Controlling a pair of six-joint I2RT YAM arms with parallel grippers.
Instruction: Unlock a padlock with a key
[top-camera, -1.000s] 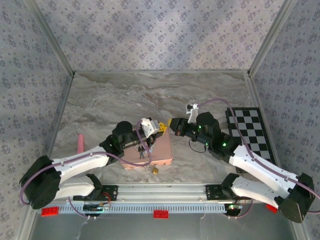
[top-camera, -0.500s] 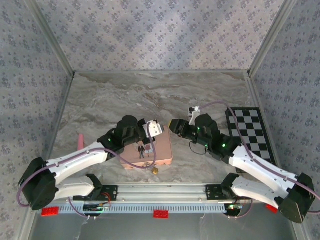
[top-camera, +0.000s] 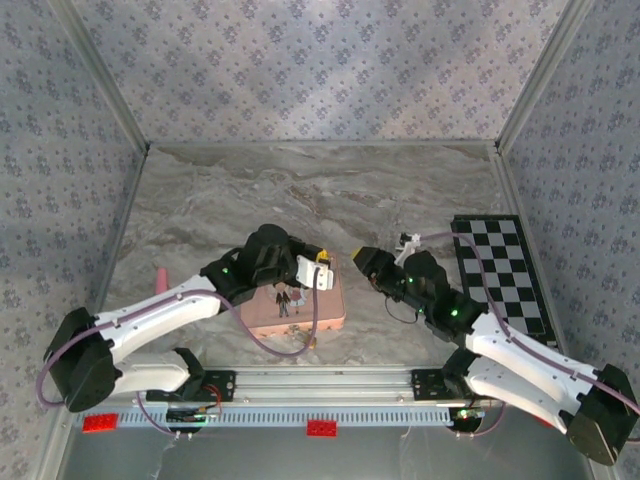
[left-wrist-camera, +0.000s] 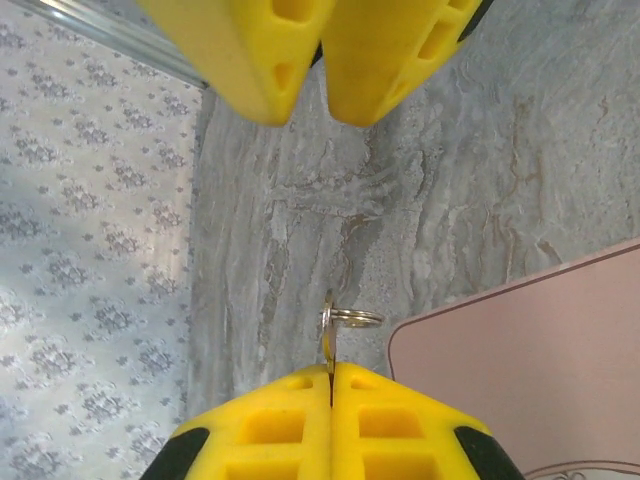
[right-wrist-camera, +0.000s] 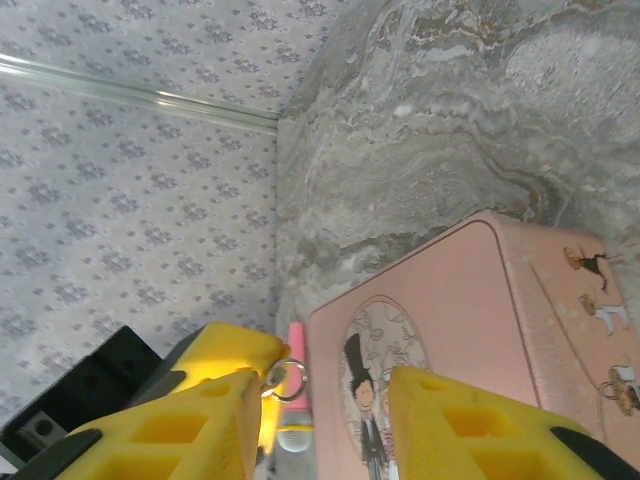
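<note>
By the closed pink tin (top-camera: 330, 297), left tool (left-wrist-camera: 331, 370) clenched on the key (left-wrist-camera: 328, 343), right tool (right-wrist-camera: 325, 388) released.

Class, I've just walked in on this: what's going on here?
The left gripper is shut on the tiny key, its ring sticking out, above the pink tin's far end. The right gripper faces it, fingers open, close but not touching the key. The brass padlock lies on the table by the tin's near edge, with neither gripper on it and the key not yet at it.
</note>
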